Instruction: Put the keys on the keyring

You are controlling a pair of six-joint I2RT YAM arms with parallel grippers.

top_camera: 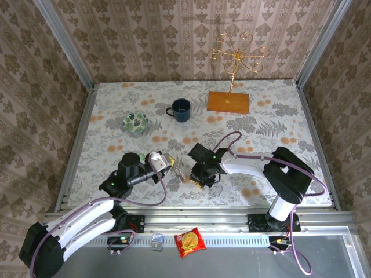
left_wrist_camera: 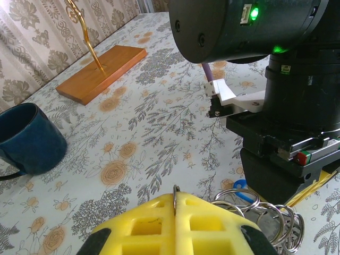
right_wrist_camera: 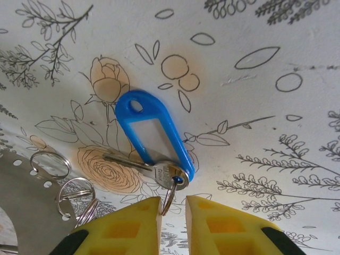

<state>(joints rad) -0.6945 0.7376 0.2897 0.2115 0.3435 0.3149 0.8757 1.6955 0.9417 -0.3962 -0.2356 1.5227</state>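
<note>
The blue key [right_wrist_camera: 154,109] lies flat just beside the keyring [right_wrist_camera: 16,204], and its small split ring [right_wrist_camera: 169,195] sits between my right gripper's [right_wrist_camera: 173,212] narrowly parted fingers. My left gripper [left_wrist_camera: 175,207] is pinched closed on the keyring's thin edge.

The left gripper [left_wrist_camera: 176,199], at the bottom centre of its wrist view, has its jaws pressed together. The right gripper [right_wrist_camera: 173,202], also bottom centre, points downward with a narrow gap between its jaws.

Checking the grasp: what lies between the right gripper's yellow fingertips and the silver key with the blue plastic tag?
In the right wrist view, a small silver split ring, threaded through the key, reaches into the gap of the right gripper.
</note>
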